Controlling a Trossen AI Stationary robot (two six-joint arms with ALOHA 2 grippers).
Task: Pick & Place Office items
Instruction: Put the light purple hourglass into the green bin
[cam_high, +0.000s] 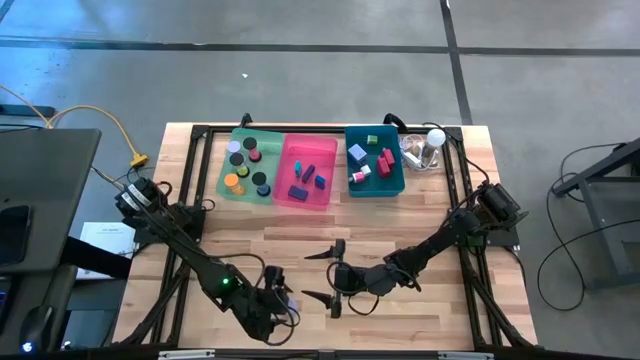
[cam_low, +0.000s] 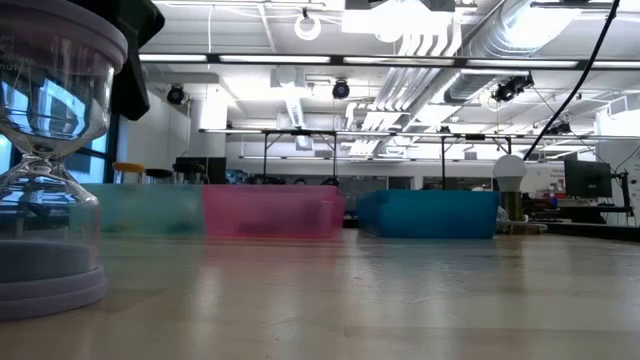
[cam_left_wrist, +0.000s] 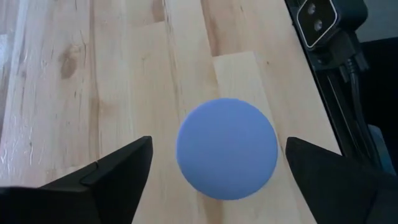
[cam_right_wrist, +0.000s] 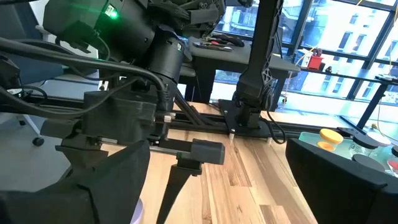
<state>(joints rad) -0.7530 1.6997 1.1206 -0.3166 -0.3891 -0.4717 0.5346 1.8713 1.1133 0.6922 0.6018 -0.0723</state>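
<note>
A clear hourglass-shaped piece with round lavender caps (cam_low: 45, 150) stands upright on its lavender base near the table's near edge. From above only its round top (cam_left_wrist: 227, 148) shows, a small lavender spot (cam_high: 290, 300) in the high view. My left gripper (cam_high: 283, 300) is open and slants down over it, with one finger on either side of the top cap (cam_left_wrist: 218, 142) and a gap at each. My right gripper (cam_high: 310, 275) is open, level, in the table's near middle, pointing toward the left arm (cam_right_wrist: 124, 37), with nothing between its fingers (cam_right_wrist: 217, 149).
Along the far edge stand a green bin (cam_high: 232, 182), a pink bin (cam_high: 287, 190) and a teal bin (cam_high: 352, 188), each holding several small coloured pieces. A white ball-topped clear gadget (cam_high: 432, 140) stands right of the teal bin. Bare wood (cam_high: 300, 230) lies between bins and grippers.
</note>
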